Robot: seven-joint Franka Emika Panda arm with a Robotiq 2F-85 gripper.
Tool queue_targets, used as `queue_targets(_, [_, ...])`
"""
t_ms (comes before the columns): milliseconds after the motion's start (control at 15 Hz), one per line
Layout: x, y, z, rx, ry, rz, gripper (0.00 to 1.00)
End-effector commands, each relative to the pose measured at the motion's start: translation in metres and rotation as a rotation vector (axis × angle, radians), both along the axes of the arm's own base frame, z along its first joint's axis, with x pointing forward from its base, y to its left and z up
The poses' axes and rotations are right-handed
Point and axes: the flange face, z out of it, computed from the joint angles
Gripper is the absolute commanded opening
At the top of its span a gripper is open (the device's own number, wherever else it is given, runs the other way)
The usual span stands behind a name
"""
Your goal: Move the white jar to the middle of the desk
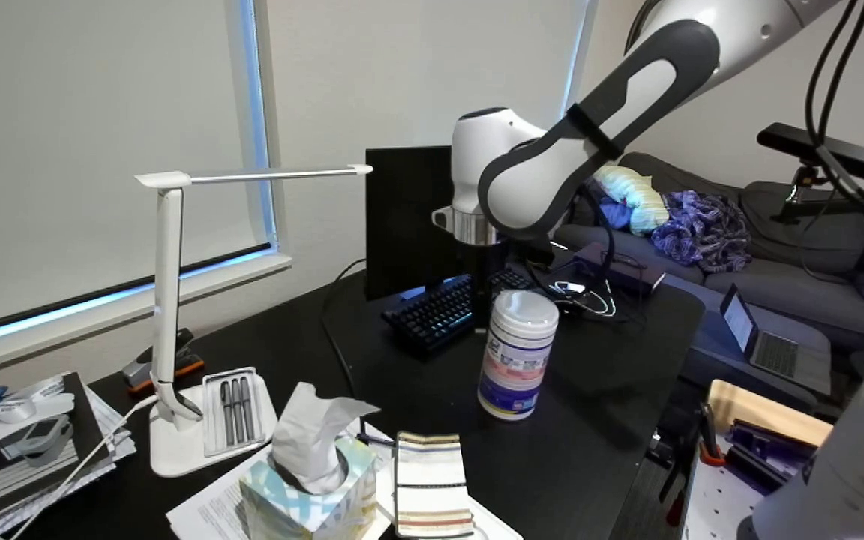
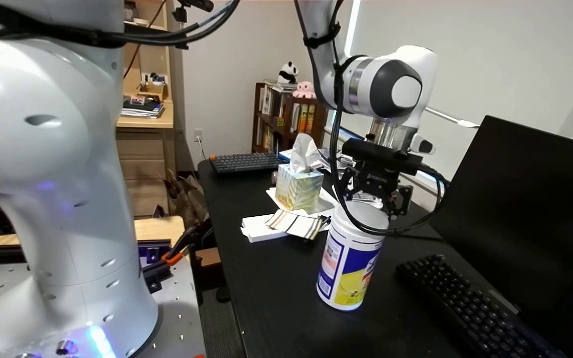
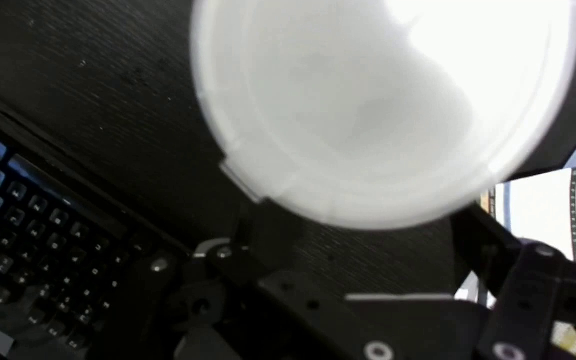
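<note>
Pincer (image 3: 365, 235): fingers (image 3: 493, 245) set wide apart; the wrist view shows bare worktop (image 3: 363, 265) in the gap between them. White jar (image 2: 348, 268): upright on the worktop, directly beside the pincer, its lid (image 3: 378, 100) filling the upper part of the wrist view and hiding the finger ends. Contact between fingers and jar: cannot be determined. In an exterior view the jar stands in front of the pincer, slightly to its right. Black keyboard (image 3: 43, 240): near the pincer, to its left in the wrist view. Monitor (image 1: 406, 225): behind the pincer in an exterior view. Tissue box (image 2: 299, 189) and striped cloth (image 2: 294, 223): left of the pincer in an exterior view, both well apart from it. Desk lamp (image 1: 167, 292): white, well apart from the pincer, pens (image 1: 237, 412) lying at its base
</note>
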Motion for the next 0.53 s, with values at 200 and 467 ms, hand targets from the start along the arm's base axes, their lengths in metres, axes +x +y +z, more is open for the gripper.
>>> queue_targets(200, [-0.009, 0.092, 0.023, 0.028, -0.058, -0.021, 1.00])
queue_targets(467, [-0.026, 0.119, 0.033, 0.032, -0.134, -0.207, 1.00])
